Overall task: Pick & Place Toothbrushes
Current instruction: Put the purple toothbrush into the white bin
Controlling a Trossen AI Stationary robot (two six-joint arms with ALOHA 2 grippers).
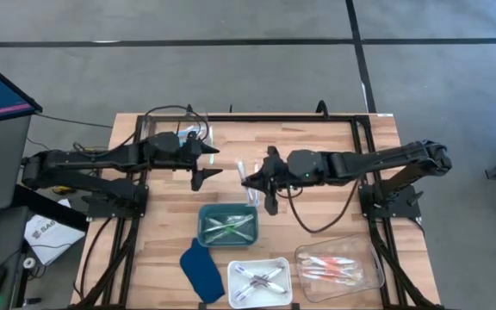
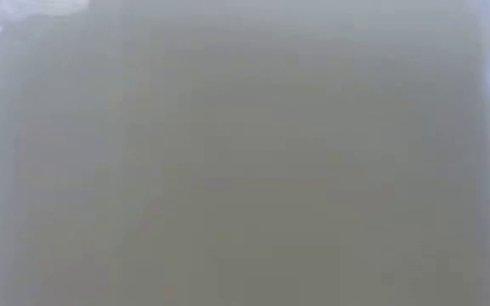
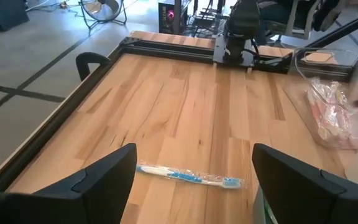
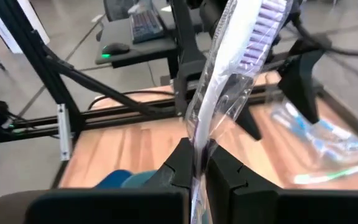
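Purple-bristled toothbrush (image 4: 229, 81) in clear wrap, pinched at its lower handle between the right gripper (image 4: 202, 163) fingers, jaws clamped tight on it, brush head sticking up and away from the jaws. In the high view that gripper (image 1: 259, 185) sits mid-table, w/ a pale loose brush (image 1: 246, 172) lying just beside it.

Blue toothbrush (image 3: 188, 176), also wrapped, lies flat on the wood table (image 3: 185, 106) beyond and well below the left gripper (image 3: 194, 180) fingers, crosswise to them. Jaws spread wide, not touching it (fingers are high above the table, short of it).

Further out from the jaws: green tray (image 1: 227, 225) w/ green brushes just nearside of the right gripper; white tray (image 1: 260, 282) w/ purple-grey ones beyond that; clear tray (image 1: 338, 267) holding pink-orange ones off to the side. Dark blue cloth (image 1: 201, 269) lies beside the white tray, touching or nearly so. Low view is blank haze, nothing readable.
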